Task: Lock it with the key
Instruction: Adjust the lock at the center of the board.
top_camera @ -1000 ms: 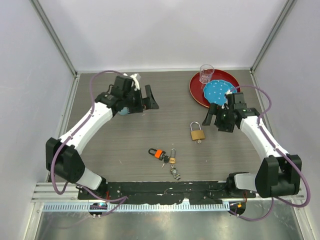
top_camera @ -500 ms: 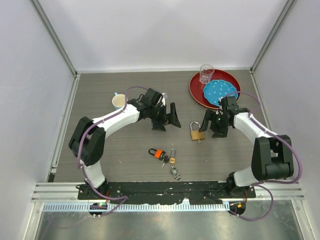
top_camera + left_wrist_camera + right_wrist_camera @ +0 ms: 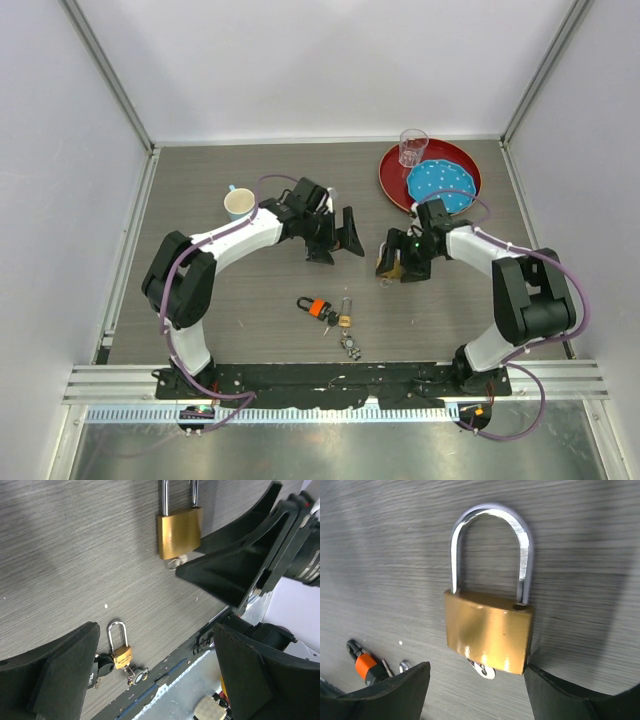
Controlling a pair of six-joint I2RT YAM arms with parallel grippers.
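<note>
The big brass padlock (image 3: 490, 635) lies flat on the table with its silver shackle up in the right wrist view, and a small silver key head (image 3: 483, 670) pokes out under its body. My right gripper (image 3: 480, 695) is open and straddles the padlock's lower end, with its right finger next to the body's corner. From above, the padlock (image 3: 388, 262) is partly hidden under that gripper (image 3: 397, 268). A black padlock with an orange band, with black-headed keys by it, lies loose nearer the bases. My left gripper (image 3: 338, 245) is open and empty, left of the padlock (image 3: 180, 530).
A tiny brass padlock (image 3: 344, 320) with a silver keychain (image 3: 350, 345) lies beside the black padlock. A red plate (image 3: 390, 180) at the back right holds a blue dotted disc (image 3: 440, 182) and a clear cup (image 3: 413, 147). A cream mug (image 3: 238, 203) stands behind my left arm.
My left arm swung from the far left to the middle of the table, uncovering the mug. My right gripper moved left and came down over the big padlock.
</note>
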